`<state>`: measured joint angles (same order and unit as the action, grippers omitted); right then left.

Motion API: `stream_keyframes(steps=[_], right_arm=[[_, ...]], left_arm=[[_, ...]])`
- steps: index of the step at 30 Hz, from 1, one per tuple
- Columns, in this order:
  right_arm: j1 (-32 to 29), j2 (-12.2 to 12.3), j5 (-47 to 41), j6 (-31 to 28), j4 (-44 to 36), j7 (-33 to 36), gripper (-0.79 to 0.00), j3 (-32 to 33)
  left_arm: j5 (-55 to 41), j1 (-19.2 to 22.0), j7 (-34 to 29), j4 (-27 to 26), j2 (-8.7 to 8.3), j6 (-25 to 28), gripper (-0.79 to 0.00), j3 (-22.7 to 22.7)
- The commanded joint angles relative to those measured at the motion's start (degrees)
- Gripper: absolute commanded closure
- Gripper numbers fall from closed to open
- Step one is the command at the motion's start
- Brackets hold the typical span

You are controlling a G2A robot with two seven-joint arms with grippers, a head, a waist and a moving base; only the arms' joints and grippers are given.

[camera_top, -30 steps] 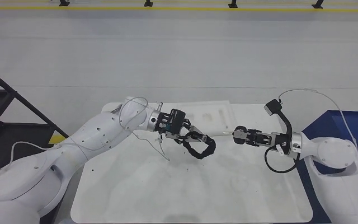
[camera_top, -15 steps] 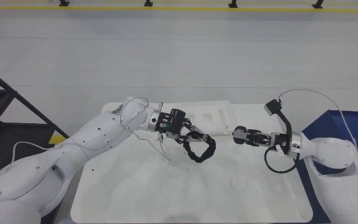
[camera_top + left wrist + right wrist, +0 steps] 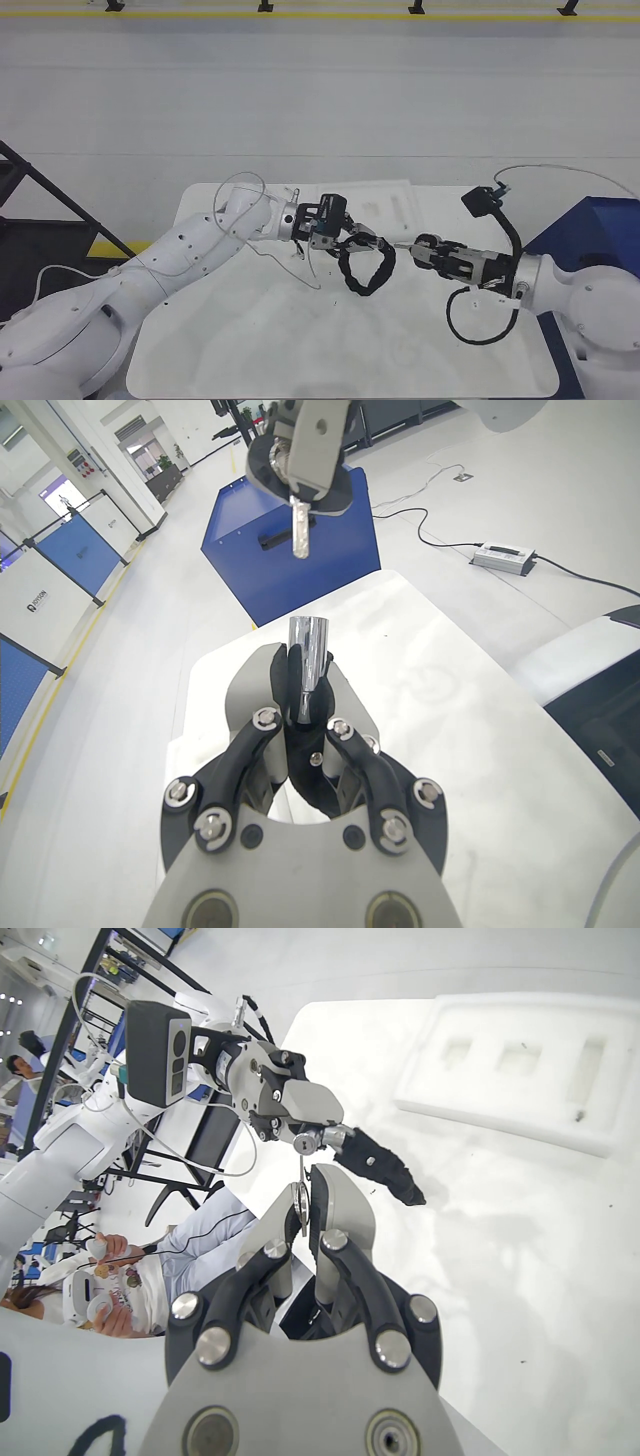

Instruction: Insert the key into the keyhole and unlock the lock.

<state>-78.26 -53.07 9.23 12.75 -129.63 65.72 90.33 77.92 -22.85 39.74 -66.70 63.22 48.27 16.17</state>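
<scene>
Premises: robotics lab or industrial test hall. Evidence: wide pale polished floor [image 3: 320, 100] with yellow boundary line [image 3: 330, 14]; blue barrier panels [image 3: 77, 545] on black feet; blue metal cabinet [image 3: 300, 585]; cable [image 3: 580, 574] running across floor to grey power unit [image 3: 505, 557]; white counter [image 3: 330, 345].

My left gripper [image 3: 300, 672] has matt grey fingers [image 3: 245, 680], black links and bright steel screws. The lock [image 3: 307, 650] it clamps is mirror-polished metal at the cylinder, and its cable [image 3: 380, 1168] wears a rough black woven sleeve. The key [image 3: 301, 537] in my right gripper [image 3: 305, 1193] is dull silver metal. The table [image 3: 300, 340] is smooth matt white. At its twelve o'clock lies a white foam tray [image 3: 385, 195], and at three o'clock a blue painted box [image 3: 590, 225] with a slight sheen.
</scene>
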Motion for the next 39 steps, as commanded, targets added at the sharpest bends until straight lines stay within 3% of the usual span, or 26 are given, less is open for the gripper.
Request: stream_keyframes(steps=[1, 14, 39], right_arm=[[-0.59, 0.11, 1.31, 1.69, -2.05, 0.04, 0.0, -0.13], [-0.37, 0.59, 8.94, 4.99, -4.6, -0.91, 0.0, -3.87], [1.81, 0.64, 9.8, 7.8, -1.84, -3.8, 0.0, -7.89]], left_arm=[[0.39, -0.5, 0.23, -0.3, 0.11, -0.56, 0.0, 0.62], [5.79, -2.23, 0.64, -1.42, 1.09, -1.22, 0.0, 3.08], [10.23, -4.22, 1.88, -0.1, 2.98, 0.64, 0.0, 7.22]])
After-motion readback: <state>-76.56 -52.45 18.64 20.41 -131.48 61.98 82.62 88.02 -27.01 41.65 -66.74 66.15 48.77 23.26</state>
